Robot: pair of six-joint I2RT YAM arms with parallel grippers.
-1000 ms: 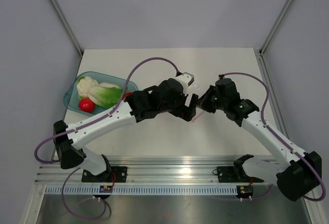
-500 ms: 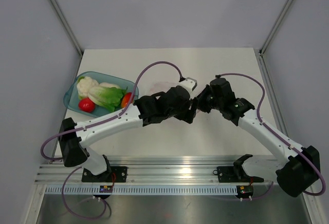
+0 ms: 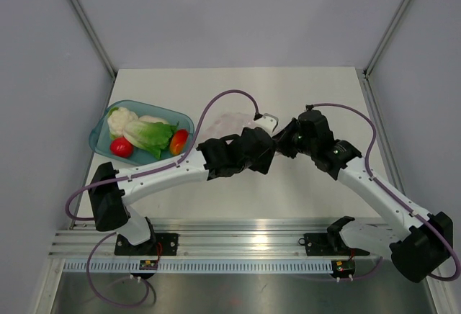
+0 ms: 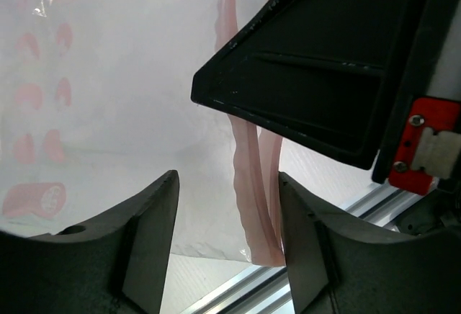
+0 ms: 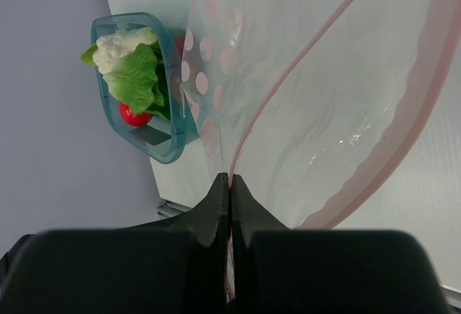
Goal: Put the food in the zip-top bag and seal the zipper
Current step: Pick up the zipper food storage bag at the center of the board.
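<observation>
right pincer [image 5: 229,178] pinches the zipper [image 4: 256,206] of the zip-top bag [image 5: 324,62]; left pincer [image 4: 227,177], jaws apart astride it, could catch both lips, keeping it closed.

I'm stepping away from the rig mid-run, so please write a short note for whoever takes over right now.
Right gripper: shut on one lip of the zipper.
Left gripper: open, fingers either side of the zipper, not clamped.
Zip-top bag: unsealed, no food seen inside.
Food: in the teal bowl.
Done: one lip gripped.
Left: load the food, seal the zipper.
</observation>
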